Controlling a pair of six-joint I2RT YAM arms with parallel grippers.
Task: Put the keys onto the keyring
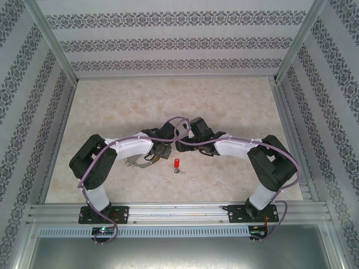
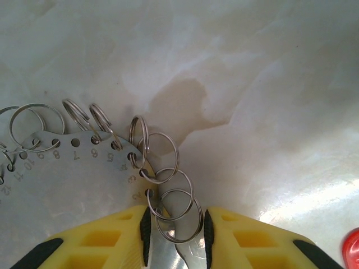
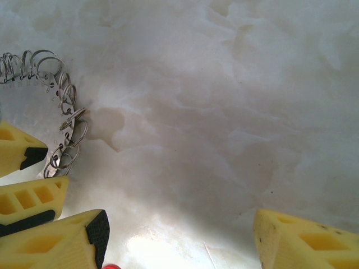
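The keyring (image 2: 84, 147) is a flat grey metal arc with numbered holes, most carrying a small silver split ring. My left gripper (image 2: 177, 224) is part open around its end, with the last ring and the plate tip between the black pads. From above, the keyring (image 1: 137, 162) lies on the table left of that gripper (image 1: 162, 150). The key (image 1: 176, 163), with a red head and short silver end, lies on the table just right of the left gripper; its red head shows at the edge (image 2: 352, 249). My right gripper (image 3: 179, 238) hangs open over bare table, its jaws holding nothing, the key (image 3: 111, 267) by its left finger.
The marble-patterned tabletop (image 1: 168, 106) stretches back to patterned walls on three sides. An aluminium rail (image 1: 179, 213) runs along the near edge by the arm bases. In the right wrist view, the left gripper's yellow fingers (image 3: 25, 196) sit at the left beside the keyring (image 3: 61, 112).
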